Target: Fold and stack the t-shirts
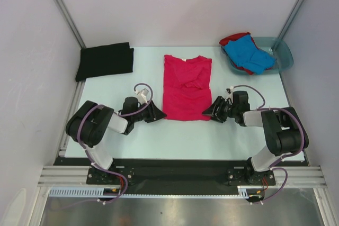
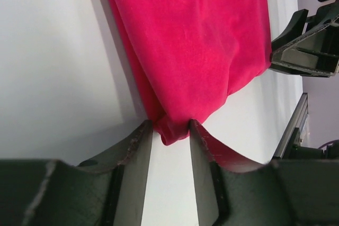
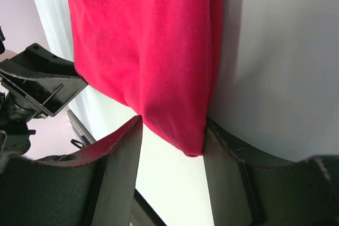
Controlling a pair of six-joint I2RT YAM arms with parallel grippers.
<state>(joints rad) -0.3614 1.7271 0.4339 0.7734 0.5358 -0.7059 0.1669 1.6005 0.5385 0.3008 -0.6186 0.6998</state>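
Left tool (image 1: 159, 114): low on the desk (image 1: 185, 138) at the near left hem corner; fingers parted, straddling the corner, not clenched.
Right tool (image 1: 207, 113): mirrored at the near right hem corner; fingers apart with cloth between them, nothing pinched.
Magenta-pink t-shirt (image 1: 185, 91): flat at mid-desk between the 2 tools, collar at the far end, sleeves turned in so it forms a narrow strip.
Step in hand: likely taking hold of the hem for the bottom-to-collar fold.
Next move: both tools need to close on their corners together, then lift evenly and carry the hem toward the collar without skewing the strip.
Black t-shirt (image 1: 105, 61): folded, far left of the desk; the likely base of the stack.
Blue t-shirt (image 1: 249, 56), red t-shirt (image 1: 233, 39): bunched in the teal basin (image 1: 287, 56) at far right, not yet folded.
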